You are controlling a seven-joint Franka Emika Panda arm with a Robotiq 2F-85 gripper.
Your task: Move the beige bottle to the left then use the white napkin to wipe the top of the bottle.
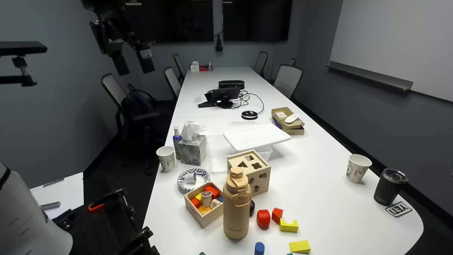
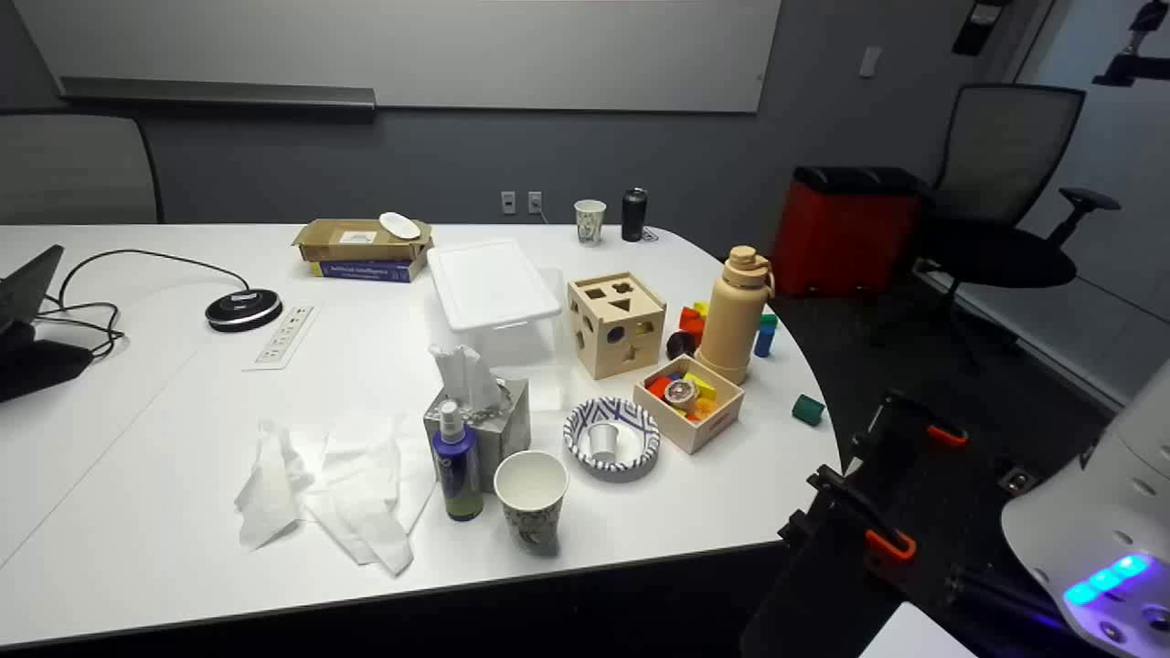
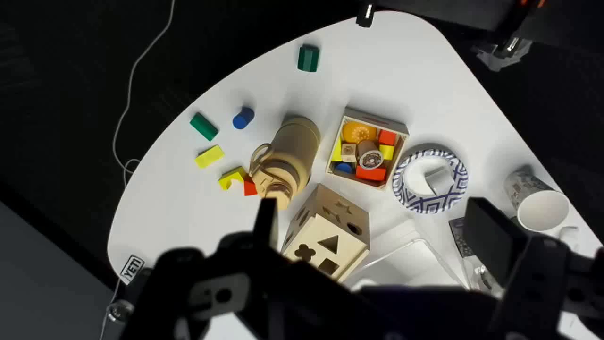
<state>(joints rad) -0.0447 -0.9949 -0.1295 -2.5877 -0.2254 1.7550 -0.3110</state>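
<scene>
white table (image 1: pixel 318 170) with beige bottle (image 1: pixel 236 207), empty tool (image 1: pixel 136 68) high above, jaws wide apart

In an exterior view, has the bottle (image 1: pixel 235 212) on the table (image 1: pixel 336 216) right of the box (image 1: pixel 213 215), before the cube (image 1: pixel 255 173) and left of loose blocks (image 1: pixel 263 219), with a cup (image 1: pixel 190 178) on the plate (image 1: pixel 181 181) behind the box. In an exterior view, has napkins (image 2: pixel 361 498) left of the spray bottle (image 2: pixel 458 471) and the tissue box (image 2: pixel 514 425) behind it.
</scene>
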